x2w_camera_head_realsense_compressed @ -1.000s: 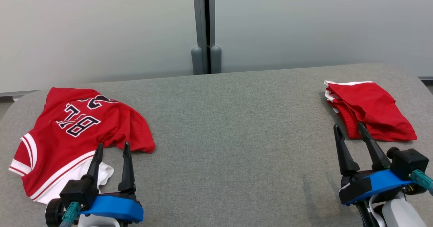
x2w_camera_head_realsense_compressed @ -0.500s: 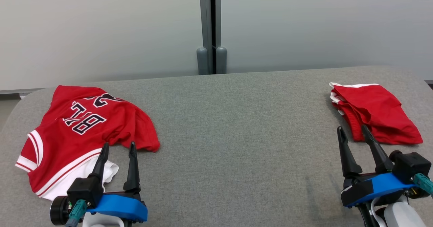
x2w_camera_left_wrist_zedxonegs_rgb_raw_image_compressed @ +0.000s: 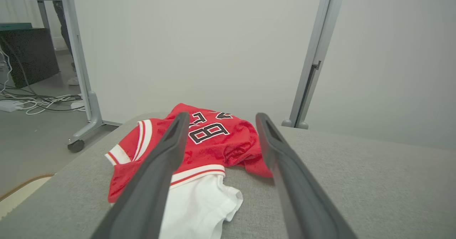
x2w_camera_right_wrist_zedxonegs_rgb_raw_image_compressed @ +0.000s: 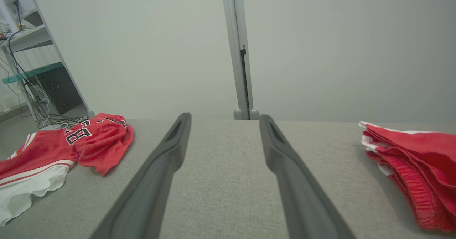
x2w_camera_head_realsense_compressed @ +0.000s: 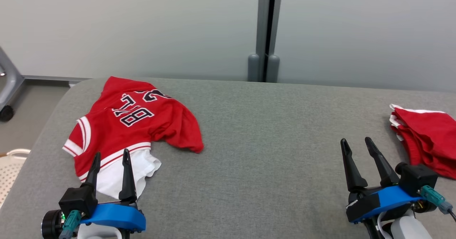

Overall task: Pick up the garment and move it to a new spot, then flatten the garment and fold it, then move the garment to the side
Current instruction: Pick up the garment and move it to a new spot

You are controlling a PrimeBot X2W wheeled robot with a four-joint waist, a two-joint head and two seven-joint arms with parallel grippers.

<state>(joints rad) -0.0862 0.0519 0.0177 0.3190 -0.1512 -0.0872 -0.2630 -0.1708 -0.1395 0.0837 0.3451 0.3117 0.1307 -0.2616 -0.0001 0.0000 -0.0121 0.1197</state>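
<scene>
A crumpled red jersey (x2w_camera_head_realsense_compressed: 131, 125) with black-and-white lettering and a white hem lies on the left of the grey table (x2w_camera_head_realsense_compressed: 270, 153); it also shows in the left wrist view (x2w_camera_left_wrist_zedxonegs_rgb_raw_image_compressed: 213, 143) and the right wrist view (x2w_camera_right_wrist_zedxonegs_rgb_raw_image_compressed: 71, 143). My left gripper (x2w_camera_head_realsense_compressed: 111, 155) stands open just before its white hem, nothing between the fingers. My right gripper (x2w_camera_head_realsense_compressed: 356, 141) stands open over bare table at the lower right, a little left of the folded red garment (x2w_camera_head_realsense_compressed: 427, 143).
The folded red garment (x2w_camera_right_wrist_zedxonegs_rgb_raw_image_compressed: 409, 160) with white trim lies at the table's right edge. A grey wall post (x2w_camera_head_realsense_compressed: 265, 53) rises behind the table. At left, beyond the table's rounded edge, are a wheeled frame leg (x2w_camera_left_wrist_zedxonegs_rgb_raw_image_compressed: 82, 125), floor cables (x2w_camera_left_wrist_zedxonegs_rgb_raw_image_compressed: 39, 102) and a pale basket (x2w_camera_head_realsense_compressed: 9, 164).
The camera has swung left, so everything has shifted right in the head view. Both grippers stay open, but have moved a little left relative to the garments.
</scene>
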